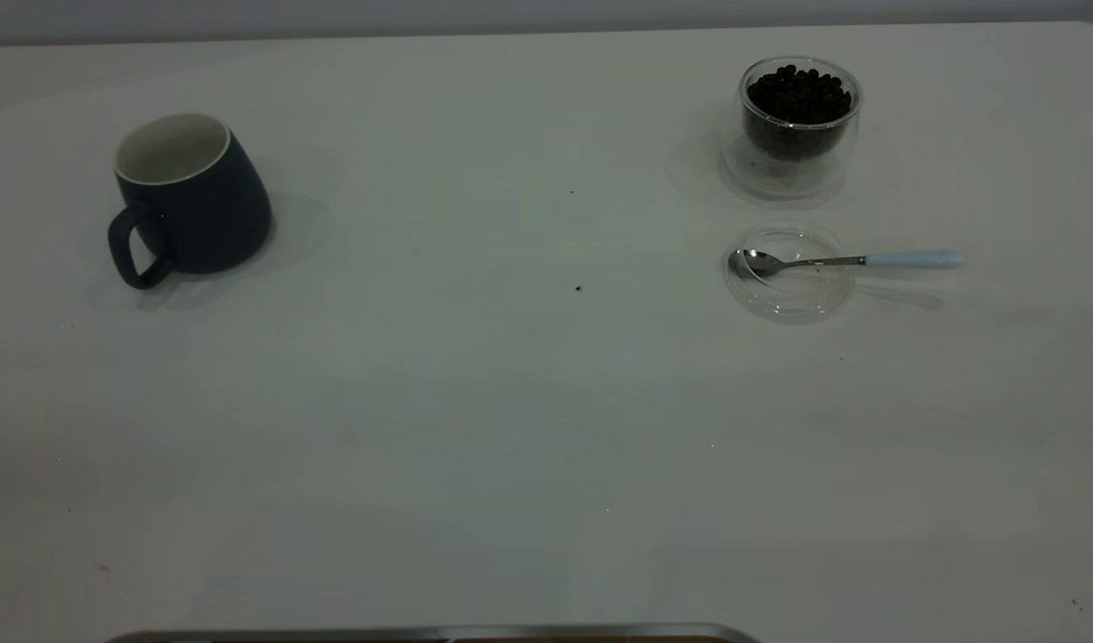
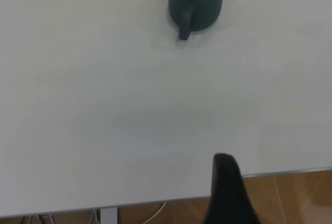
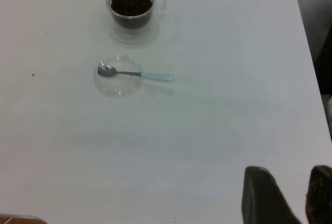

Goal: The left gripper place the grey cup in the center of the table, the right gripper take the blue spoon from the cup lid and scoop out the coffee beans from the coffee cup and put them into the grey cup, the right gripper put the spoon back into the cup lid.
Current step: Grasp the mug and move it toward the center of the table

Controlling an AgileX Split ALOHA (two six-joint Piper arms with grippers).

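**Wall, floor and cables at the edges**

A grey wall (image 1: 546, 13) runs as a strip behind the far edge of the table (image 1: 511, 446). At the near edge in the exterior view, a curved metal rim (image 1: 421, 632) shows, mostly cut off. In the left wrist view, brown wood floor (image 2: 295, 193) lies past the edge, with white cables (image 2: 155, 211) and a white bracket (image 2: 109, 216) beneath.

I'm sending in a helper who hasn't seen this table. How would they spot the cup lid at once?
On the white table, look to the right side, just in front of the coffee cup full of dark beans. The cup lid is the flat clear disc there, the only thing with the blue spoon resting across it.
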